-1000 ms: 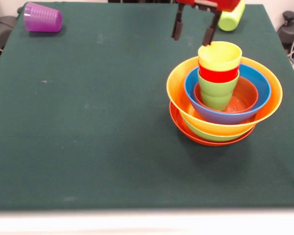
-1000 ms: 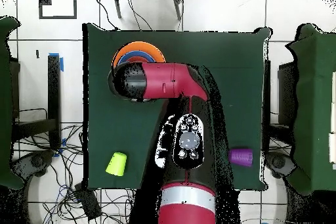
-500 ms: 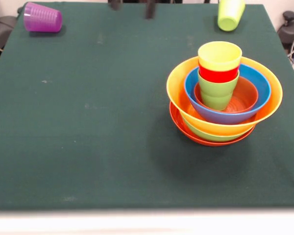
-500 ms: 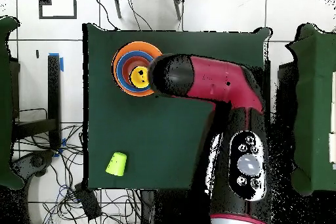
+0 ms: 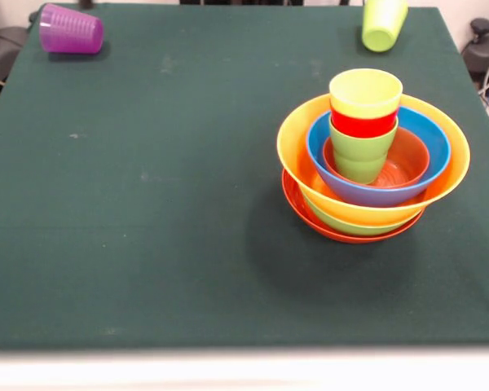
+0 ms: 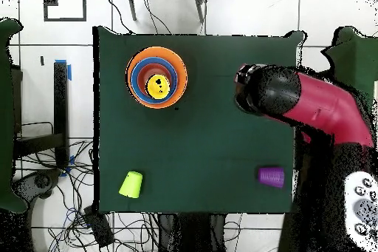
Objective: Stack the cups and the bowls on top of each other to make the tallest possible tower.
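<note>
The tower stands right of the table's middle. A wide red-orange bowl is at the bottom, then a green bowl, a large orange-yellow bowl, a blue bowl and a small orange bowl. In it stand a light green cup, a red cup and a yellow cup, nested. A purple cup lies on its side at the far left corner. A second light green cup lies at the far right. The arm's end is over the table's right part in the overhead view; the gripper under it is hidden.
The dark green table has a white front edge. In the overhead view the tower is upper left, the purple cup lower right and the light green cup lower left. Cables lie on the floor around the table.
The arm has swung away from above the tower, across the table toward the purple cup's side. One gripper tip still just shows at the top edge of the front view. The tower has not moved.
</note>
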`<control>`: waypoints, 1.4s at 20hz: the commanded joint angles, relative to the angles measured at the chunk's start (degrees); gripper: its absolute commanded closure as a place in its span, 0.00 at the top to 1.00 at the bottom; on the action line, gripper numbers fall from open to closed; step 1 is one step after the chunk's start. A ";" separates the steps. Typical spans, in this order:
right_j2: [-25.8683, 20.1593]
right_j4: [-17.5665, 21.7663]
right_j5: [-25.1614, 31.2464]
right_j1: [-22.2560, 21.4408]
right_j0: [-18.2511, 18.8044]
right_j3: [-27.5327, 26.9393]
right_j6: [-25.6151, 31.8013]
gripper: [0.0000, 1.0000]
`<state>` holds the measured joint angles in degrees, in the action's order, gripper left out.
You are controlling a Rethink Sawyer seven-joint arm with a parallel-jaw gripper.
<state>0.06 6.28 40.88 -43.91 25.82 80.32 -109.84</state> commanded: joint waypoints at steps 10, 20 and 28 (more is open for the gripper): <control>-15.68 7.74 -6.89 -3.65 12.52 20.12 16.35 1.00; -20.46 14.32 -15.96 -2.54 21.35 28.33 12.89 1.00; -26.71 20.51 -19.19 -1.26 31.92 34.05 13.99 1.00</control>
<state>-18.93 19.40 25.03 -47.80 54.95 107.18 -109.83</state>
